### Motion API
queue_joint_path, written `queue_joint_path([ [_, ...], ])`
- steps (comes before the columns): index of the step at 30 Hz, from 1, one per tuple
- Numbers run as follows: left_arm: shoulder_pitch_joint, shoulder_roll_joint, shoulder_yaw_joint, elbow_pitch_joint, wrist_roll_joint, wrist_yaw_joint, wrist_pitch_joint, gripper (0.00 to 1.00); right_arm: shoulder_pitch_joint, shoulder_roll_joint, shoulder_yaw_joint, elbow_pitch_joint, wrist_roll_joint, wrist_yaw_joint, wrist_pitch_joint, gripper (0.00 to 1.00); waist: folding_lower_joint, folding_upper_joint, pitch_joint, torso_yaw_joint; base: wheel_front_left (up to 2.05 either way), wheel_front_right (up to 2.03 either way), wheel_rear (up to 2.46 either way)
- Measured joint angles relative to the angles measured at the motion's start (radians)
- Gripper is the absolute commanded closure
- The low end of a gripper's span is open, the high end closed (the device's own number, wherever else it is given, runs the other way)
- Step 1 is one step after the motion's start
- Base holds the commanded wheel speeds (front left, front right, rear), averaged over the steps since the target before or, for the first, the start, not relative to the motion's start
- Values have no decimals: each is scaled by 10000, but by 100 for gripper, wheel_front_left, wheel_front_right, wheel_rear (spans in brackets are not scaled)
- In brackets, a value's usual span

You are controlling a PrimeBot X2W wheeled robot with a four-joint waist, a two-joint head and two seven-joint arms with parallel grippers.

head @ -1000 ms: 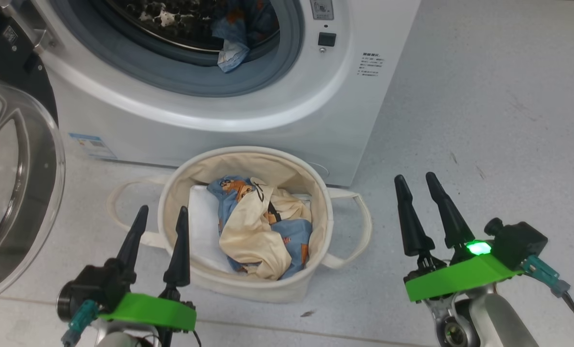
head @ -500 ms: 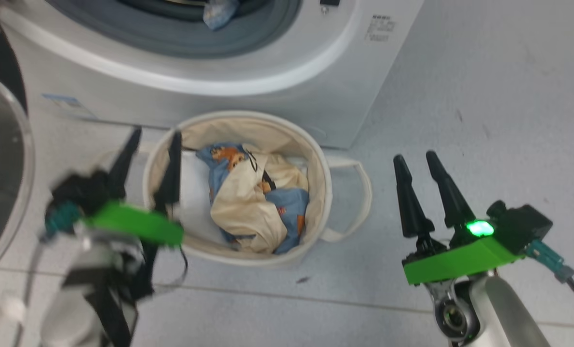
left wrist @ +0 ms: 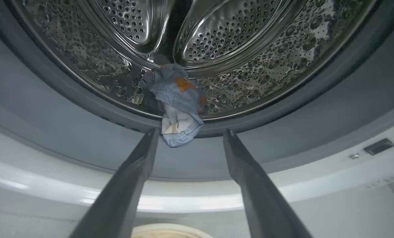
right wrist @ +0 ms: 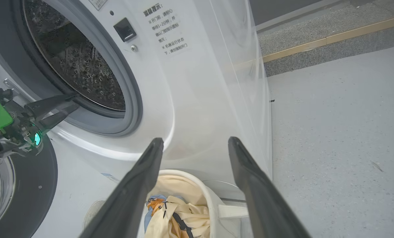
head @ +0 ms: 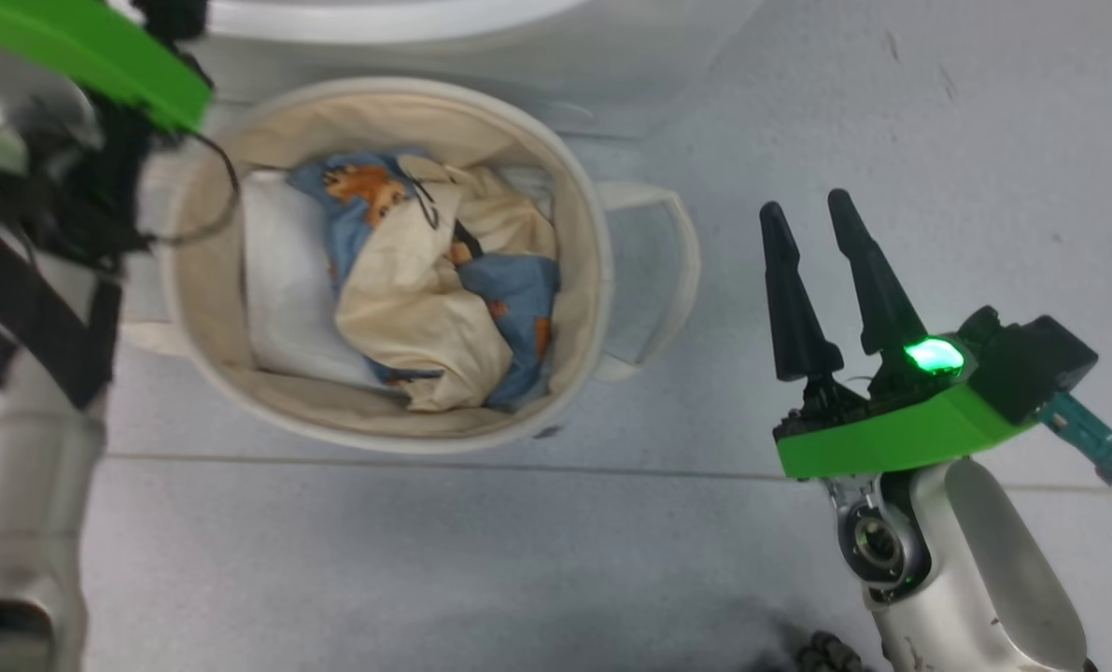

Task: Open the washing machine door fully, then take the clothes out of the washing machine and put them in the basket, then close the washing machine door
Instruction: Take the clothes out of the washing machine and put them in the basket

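The left gripper [left wrist: 191, 131], spread, is being aimed at the clothes [left wrist: 178, 99] draped downward over the drum lip [left wrist: 249, 114] of the washing machine [left wrist: 316, 178], just beyond its tips; the right gripper [head: 805, 201], also spread, is being held farther off.

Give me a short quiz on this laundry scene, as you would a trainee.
1. True or false: the drum is empty.
2. What lies in the basket? A) shoes B) clothes C) nothing
3. Fill in: the open left fingers point at a blue ___ hanging over the drum's lip.
Key: 1 false, a garment remains. 2 B. 3 garment.
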Motion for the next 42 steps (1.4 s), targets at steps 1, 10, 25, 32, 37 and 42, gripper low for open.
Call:
queue_joint_path([
  [1, -261, 84, -104, 232, -54, 0, 61, 0, -43, 0, 6, 4, 13, 0, 0, 0, 0, 0, 98, -93, 0, 0, 0],
  [10, -1565, 115, -1300, 1942, -399, 0, 426, 0, -70, -4, 146, -35, 96, 0, 0, 0, 0, 0, 448, -623, 0, 0, 0],
  [25, -3775, -46, -2395, 4656, 165, -2, 77, 0, -99, -2, 345, -481, 362, 0, 0, 0, 0, 0, 1206, -1066, 0, 0, 0],
  [32, -4696, -65, -2633, 5369, 278, -4, -77, 0, -369, -2, 349, -616, 504, 0, 0, 0, 0, 0, 1565, -1187, 0, 0, 0],
  [37, -5097, -36, -2847, 5789, 514, -13, -307, 0, -454, -2, 347, -646, 623, 0, 0, 0, -2, 1, 1767, -1313, 0, 0, 0],
  [42, -5644, -105, -2880, 6215, 474, -234, -79, 100, -518, -2, 295, -765, 631, 0, 0, 0, -3, 1, 1964, -1380, 0, 0, 0],
])
